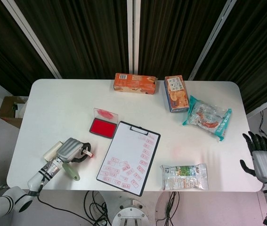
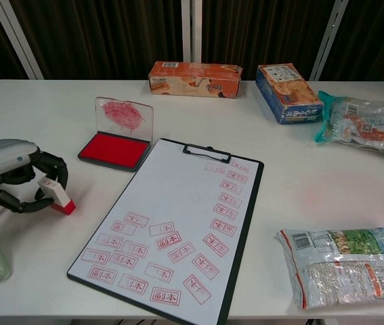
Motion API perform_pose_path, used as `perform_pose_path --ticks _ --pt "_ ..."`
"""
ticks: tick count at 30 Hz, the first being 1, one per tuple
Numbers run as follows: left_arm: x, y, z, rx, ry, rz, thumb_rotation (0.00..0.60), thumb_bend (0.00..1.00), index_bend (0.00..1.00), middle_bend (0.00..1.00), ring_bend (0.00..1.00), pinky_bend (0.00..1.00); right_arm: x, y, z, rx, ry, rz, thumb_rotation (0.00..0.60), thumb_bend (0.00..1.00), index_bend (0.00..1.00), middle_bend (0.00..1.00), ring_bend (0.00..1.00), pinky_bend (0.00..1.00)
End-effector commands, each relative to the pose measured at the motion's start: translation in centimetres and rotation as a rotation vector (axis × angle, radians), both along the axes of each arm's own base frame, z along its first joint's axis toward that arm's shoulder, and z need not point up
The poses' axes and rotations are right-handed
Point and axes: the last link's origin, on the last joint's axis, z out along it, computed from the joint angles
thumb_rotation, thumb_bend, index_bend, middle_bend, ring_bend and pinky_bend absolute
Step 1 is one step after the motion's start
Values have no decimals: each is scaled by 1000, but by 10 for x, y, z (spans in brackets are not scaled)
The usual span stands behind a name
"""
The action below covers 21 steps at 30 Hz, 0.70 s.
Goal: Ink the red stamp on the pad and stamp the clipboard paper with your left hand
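Note:
My left hand (image 1: 71, 149) rests on the table's front left, its fingers curled around the red stamp (image 2: 56, 195). The stamp is a small white block with a red base, tilted, its red end touching the table. It shows in the head view as the stamp (image 1: 89, 152) poking out to the right of my fingers. The red ink pad (image 2: 114, 149) lies open behind it, with its clear lid (image 2: 124, 118) upright. To the right of the hand lies the clipboard (image 2: 178, 223), its paper carrying several red marks. My right hand (image 1: 265, 162) hangs off the table's right edge, fingers spread and holding nothing.
An orange box (image 2: 193, 79) and a blue box (image 2: 288, 83) stand along the back edge. A snack bag (image 2: 368, 128) lies at the right and another packet (image 2: 347, 264) at the front right. A cardboard box (image 1: 11, 110) sits on the floor to the left.

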Motion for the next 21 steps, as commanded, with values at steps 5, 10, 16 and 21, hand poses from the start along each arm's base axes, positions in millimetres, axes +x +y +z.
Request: perform_pose_path --ticks 5,10,16,21 --pt "0 -1 0 2 -3 -10 600 394 547 533 997 1000 0 0 0 1 0 -5 600 256 0 0 0 0" --pt "-1 -1 0 5 -2 -15 600 389 523 517 996 1000 0 0 0 3 2 -6 600 256 0 0 0 0" --pt "-2 -1 0 3 5 -21 600 372 475 496 996 1000 -1 0 0 5 3 -10 600 256 0 0 0 0" --pt "-2 -1 0 2 7 -21 600 355 446 471 995 1000 0 0 0 7 3 -12 600 256 0 0 0 0"
